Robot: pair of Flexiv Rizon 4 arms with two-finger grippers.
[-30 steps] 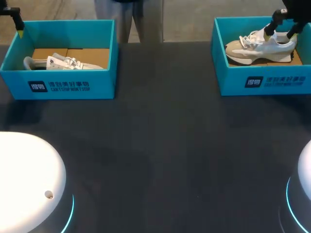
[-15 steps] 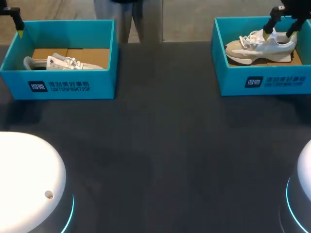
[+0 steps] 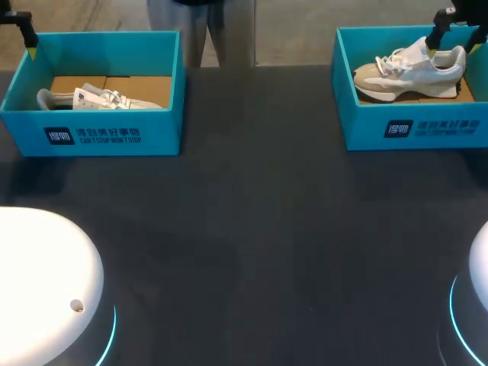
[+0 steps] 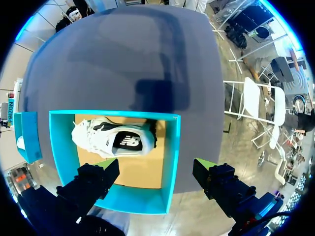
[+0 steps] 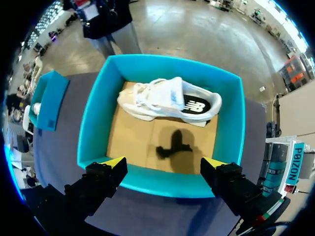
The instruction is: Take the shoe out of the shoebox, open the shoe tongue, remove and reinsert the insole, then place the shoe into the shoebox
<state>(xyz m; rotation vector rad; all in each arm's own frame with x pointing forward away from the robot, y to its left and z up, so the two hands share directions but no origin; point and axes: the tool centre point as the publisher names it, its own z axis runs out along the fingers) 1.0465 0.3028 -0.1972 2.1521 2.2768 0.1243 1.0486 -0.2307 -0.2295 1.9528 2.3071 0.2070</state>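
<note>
White-and-tan sneaker (image 5: 170, 101) is noted inside the right shoebox (image 5: 235, 123), ahead of the right claw (image 5: 164, 164), whose fingers are spread, empty. Judged light, upper soft; firmer heel collar is preferred for grip. Left claw (image 4: 156, 167) likewise spread.

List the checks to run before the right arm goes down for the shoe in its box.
1. Right gripper open, nothing between its fingers: ok.
2. Right gripper above the right shoebox, apart from the shoe: ok.
3. Shoe on the box floor, ahead of the gripper, laces in view: ok.
4. Shoe standing upright or leaning on the wall behind it: upright.
5. Left gripper open over the edge of the left shoebox, far from the right shoebox: ok.
</note>
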